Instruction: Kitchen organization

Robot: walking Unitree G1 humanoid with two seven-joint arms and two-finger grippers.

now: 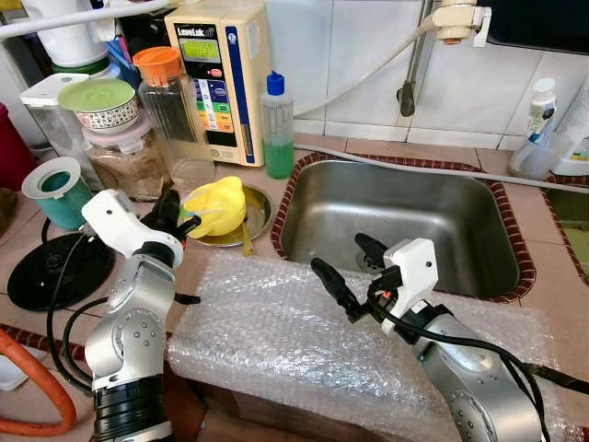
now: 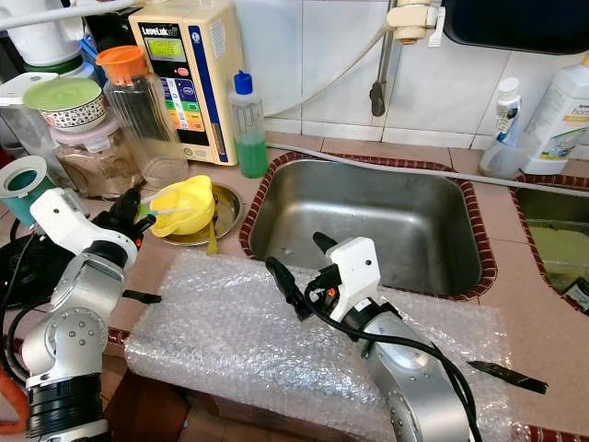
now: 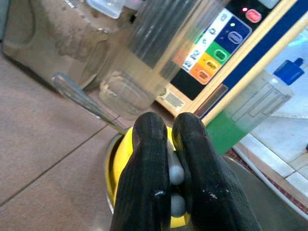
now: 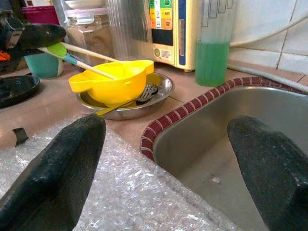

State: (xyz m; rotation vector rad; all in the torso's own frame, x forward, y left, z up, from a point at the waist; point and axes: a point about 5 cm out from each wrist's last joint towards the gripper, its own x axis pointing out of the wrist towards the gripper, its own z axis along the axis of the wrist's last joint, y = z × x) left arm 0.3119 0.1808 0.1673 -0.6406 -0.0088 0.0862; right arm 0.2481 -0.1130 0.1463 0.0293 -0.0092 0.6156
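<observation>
On the desk (image 1: 230,276), left of the sink (image 1: 479,230), a yellow bowl (image 1: 217,206) is seen resting in a shallow metal dish (image 1: 259,214). A fork (image 4: 147,91) and a yellow handle are lodged in the dish under the bowl. The left hand (image 1: 171,215) is held at the bowl's near rim, fingers (image 3: 149,159) pressed together; a thin green-tipped utensil (image 4: 72,57) is gripped between them. The right hand (image 1: 348,269) is poised over bubble wrap (image 1: 276,331) at the sink's front edge, fingers spread wide, nothing held. Green liquid is contained in the blue-capped bottle (image 1: 277,129).
</observation>
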